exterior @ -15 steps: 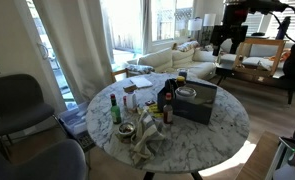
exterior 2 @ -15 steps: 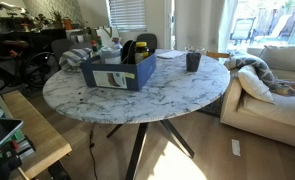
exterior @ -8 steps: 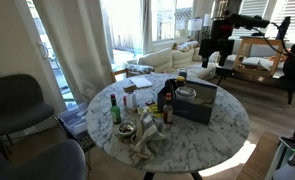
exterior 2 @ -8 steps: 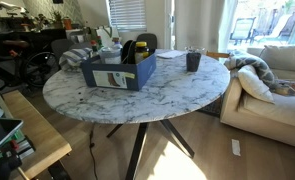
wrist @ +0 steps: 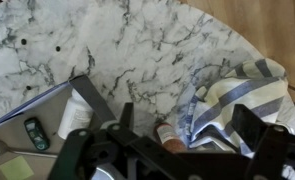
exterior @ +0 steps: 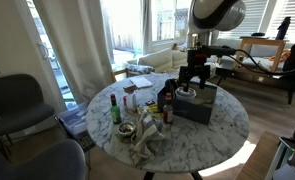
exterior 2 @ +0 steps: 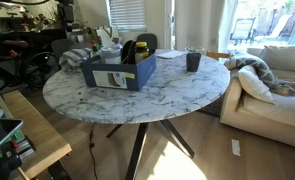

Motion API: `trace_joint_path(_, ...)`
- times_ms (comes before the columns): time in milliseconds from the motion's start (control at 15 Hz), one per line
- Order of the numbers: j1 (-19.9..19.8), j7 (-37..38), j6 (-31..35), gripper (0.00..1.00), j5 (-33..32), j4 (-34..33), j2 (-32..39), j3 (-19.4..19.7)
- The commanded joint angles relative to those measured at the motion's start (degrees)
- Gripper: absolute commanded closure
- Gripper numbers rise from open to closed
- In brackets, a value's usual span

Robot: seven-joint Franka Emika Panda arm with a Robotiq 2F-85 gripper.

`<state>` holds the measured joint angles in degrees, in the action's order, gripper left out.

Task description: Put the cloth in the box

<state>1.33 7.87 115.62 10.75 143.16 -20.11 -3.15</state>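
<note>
Reaching step: the cloth is not yet picked up.
In the wrist view the box (wrist: pixel 47 125) sits at left and your gripper (wrist: pixel 184 118) hangs spread wide and empty in the middle. The striped cloth (wrist: pixel 227 100) lies crumpled at right by the table (wrist: pixel 157 40) edge, outside the box. Next, by my reading, you centre over the cloth, descend and pinch a raised fold.

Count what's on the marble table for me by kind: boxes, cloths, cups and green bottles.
box: 1
striped cloth: 1
dark cup: 1
green bottle: 1
Total: 4
</note>
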Motion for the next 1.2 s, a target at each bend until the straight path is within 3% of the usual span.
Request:
trace_joint_path(0,0.09,0.04,-0.14,0.00,-0.08,-0.07,-0.61,0.34)
trace_joint_path(333,0.07,0.04,-0.25,0.00,-0.08,-0.04,-1.50,0.38)
trace_joint_path(667,3.86,2.30,16.79,0.00,8.68,-4.96,14.11,-2.55)
trace_joint_path(800,6.09,1.84,17.46,0.00,10.95,-7.52,20.15,-4.25)
trace_joint_path(933,7.33,0.93,13.82,0.00,11.66,-10.79,24.26,-5.59)
trace_joint_path(1000,6.44,1.30,16.33,0.00,10.05,-6.55,19.32,-4.97)
trace_joint_path(1133,7.01,1.32,16.55,0.00,10.11,-7.85,21.80,-5.54)
